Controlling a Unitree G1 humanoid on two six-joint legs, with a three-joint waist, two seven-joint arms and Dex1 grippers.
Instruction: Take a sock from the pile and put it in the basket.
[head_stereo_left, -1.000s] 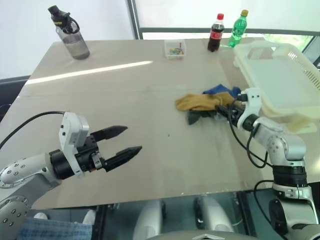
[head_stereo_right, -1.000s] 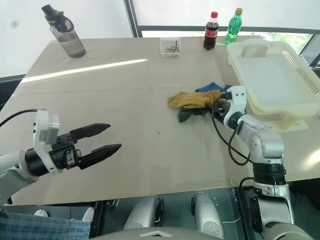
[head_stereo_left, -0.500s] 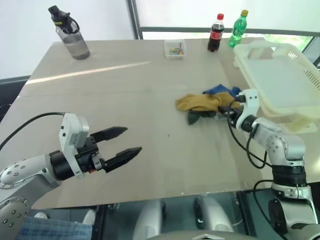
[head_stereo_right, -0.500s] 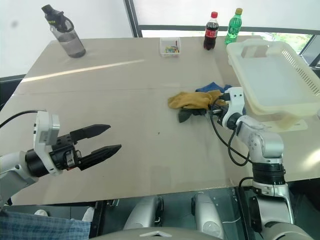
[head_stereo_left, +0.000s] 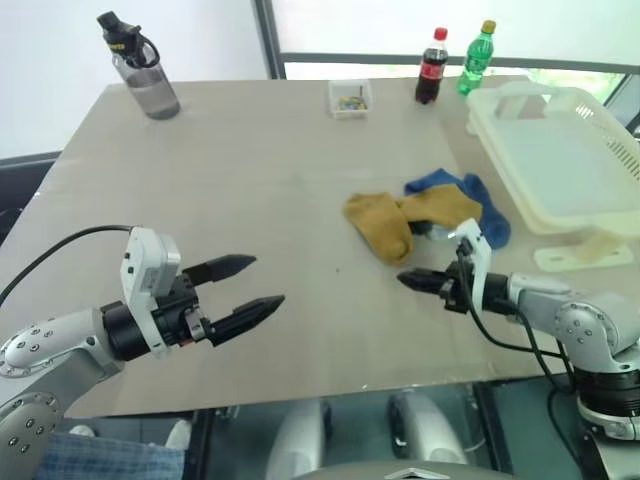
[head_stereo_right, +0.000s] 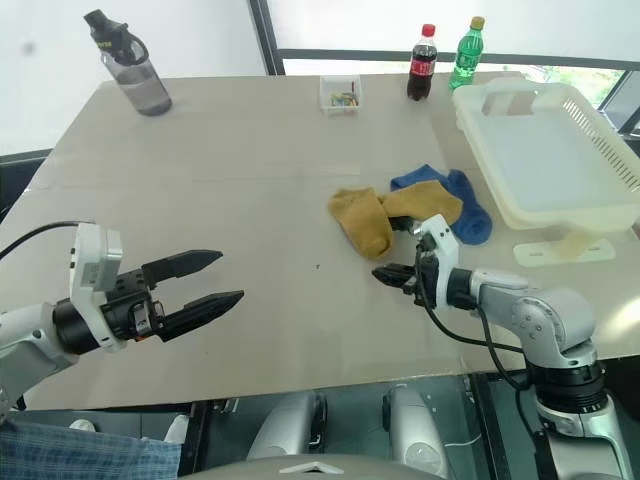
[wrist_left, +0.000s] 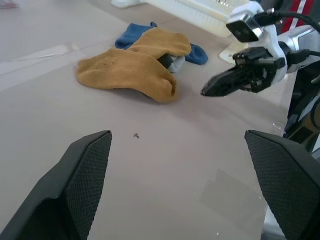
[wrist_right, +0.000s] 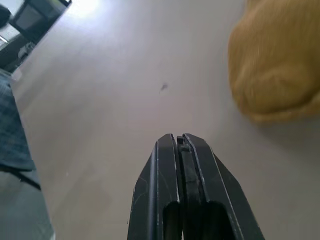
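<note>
Right jaws (head_stereo_left: 408, 279) closed, apparently empty, sock (head_stereo_left: 385, 222) just beyond, left jaws (head_stereo_left: 255, 285) open

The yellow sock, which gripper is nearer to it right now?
Right. The right gripper sits shut just in front of the yellow sock, not touching it. The left gripper hangs open well off to the sock's left.
</note>
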